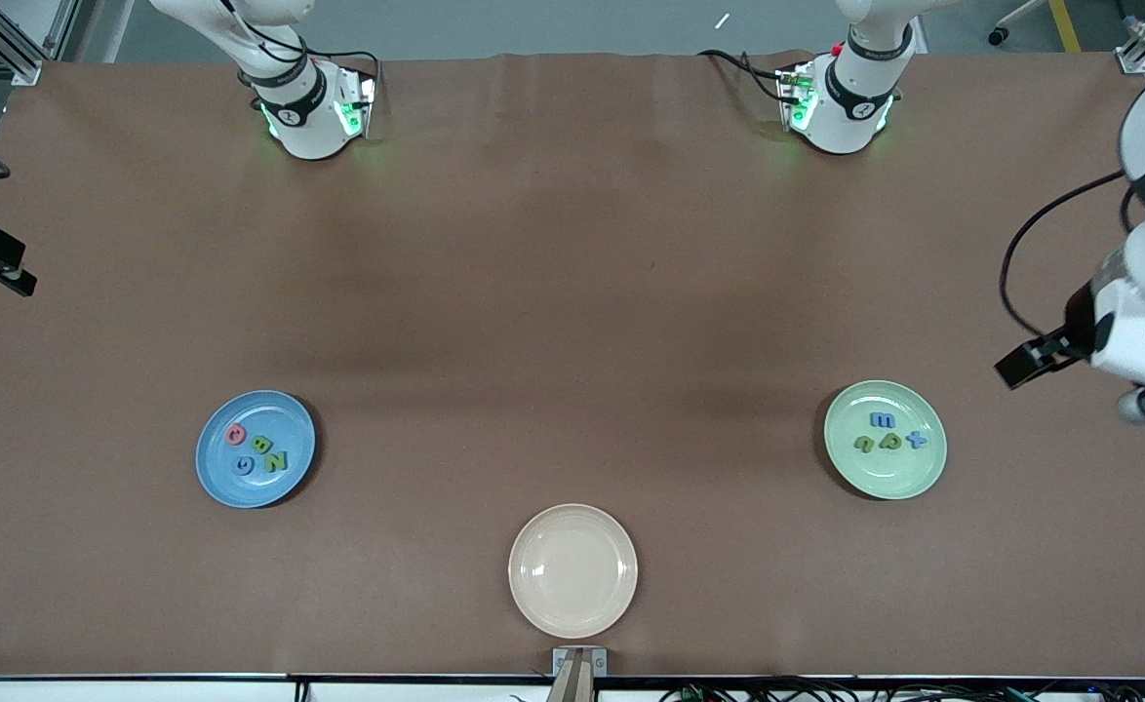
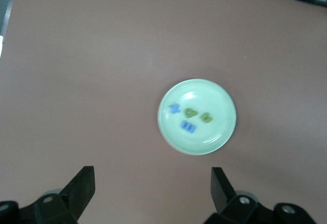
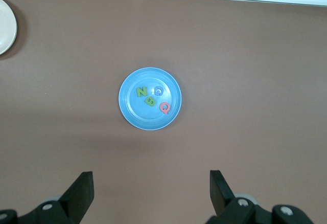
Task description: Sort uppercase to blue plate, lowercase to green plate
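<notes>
Capitals (image 1: 255, 449): all four on blue plate (image 1: 212, 468). Small letters (image 1: 887, 435): all four on green plate (image 1: 850, 458). Cream plate (image 1: 572, 570): bare. Left pincer (image 2: 152, 189), right pincer (image 3: 151, 191): wide, holding nothing, over bare counter (image 1: 572, 292). We judge sorting finished; next move, none.

The brown counter (image 1: 572, 292) carries three plates — a blue plate (image 1: 217, 478), a green plate (image 1: 885, 478). A cream plate (image 1: 572, 570) sits nearest the front camera.
</notes>
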`<state>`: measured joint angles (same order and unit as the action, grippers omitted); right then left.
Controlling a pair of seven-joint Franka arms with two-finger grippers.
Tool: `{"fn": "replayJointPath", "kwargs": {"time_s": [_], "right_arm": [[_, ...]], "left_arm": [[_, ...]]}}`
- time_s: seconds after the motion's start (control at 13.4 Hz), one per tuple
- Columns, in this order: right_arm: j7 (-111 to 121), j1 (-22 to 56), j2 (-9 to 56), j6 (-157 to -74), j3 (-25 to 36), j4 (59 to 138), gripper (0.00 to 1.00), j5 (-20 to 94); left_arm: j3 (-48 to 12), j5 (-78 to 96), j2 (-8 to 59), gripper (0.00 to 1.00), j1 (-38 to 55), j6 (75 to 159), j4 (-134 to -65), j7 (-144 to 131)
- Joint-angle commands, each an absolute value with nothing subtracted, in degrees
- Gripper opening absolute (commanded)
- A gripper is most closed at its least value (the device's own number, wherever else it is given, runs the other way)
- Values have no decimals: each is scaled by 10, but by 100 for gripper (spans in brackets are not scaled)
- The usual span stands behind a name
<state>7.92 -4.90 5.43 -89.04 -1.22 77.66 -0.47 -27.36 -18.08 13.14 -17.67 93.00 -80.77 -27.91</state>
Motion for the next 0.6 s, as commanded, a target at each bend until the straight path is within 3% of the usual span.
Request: {"fn": "replayJointPath", "kwargs": {"time_s": [0.0, 0.22, 0.52], "right_arm": [[85, -57, 68, -886, -18, 762, 100, -11], [85, -57, 67, -883, -18, 761, 100, -12], [86, -52, 65, -880, -18, 761, 100, -13]], "left_arm": [[-272, -172, 86, 100, -177, 893, -822, -244], [-269, -135, 69, 100, -177, 880, -824, -205], [-106, -27, 1, 100, -80, 881, -880, -119]]}}
